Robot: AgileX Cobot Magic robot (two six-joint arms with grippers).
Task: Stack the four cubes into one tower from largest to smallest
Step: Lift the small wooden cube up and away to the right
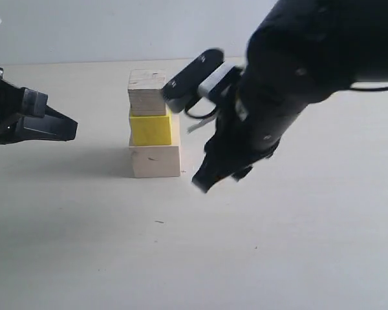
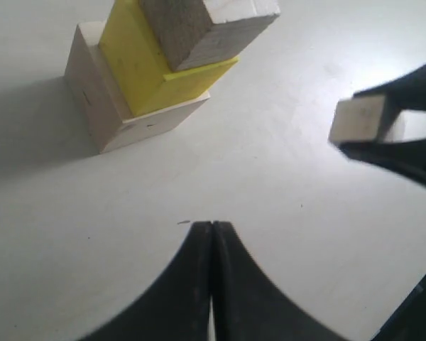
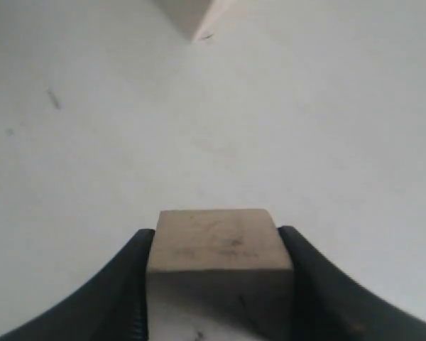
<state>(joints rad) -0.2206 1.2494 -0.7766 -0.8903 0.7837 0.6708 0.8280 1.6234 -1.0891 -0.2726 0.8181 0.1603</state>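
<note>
The right claw [image 3: 216,238] pinches the smallest cube [image 3: 219,250] near the 3-cube stack [image 1: 154,126] on the table [image 1: 297,252] (pale base, yellow, plywood on top). The left claw [image 2: 211,227] is pressed together.

Soft, even light; table [image 1: 278,245] washed out pale. Faint shadow is cast left of the stack [image 1: 154,139]. Arm [image 1: 271,123] at centre right is motion-blurred.

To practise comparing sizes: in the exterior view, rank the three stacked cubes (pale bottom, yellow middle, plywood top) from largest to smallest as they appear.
1. large pale wooden cube, at the bottom.
2. yellow cube, in the middle.
3. layered-plywood cube, on top, looking only slightly smaller than the yellow one.
All three sit in one stack, so nearness hardly skews this.
</note>
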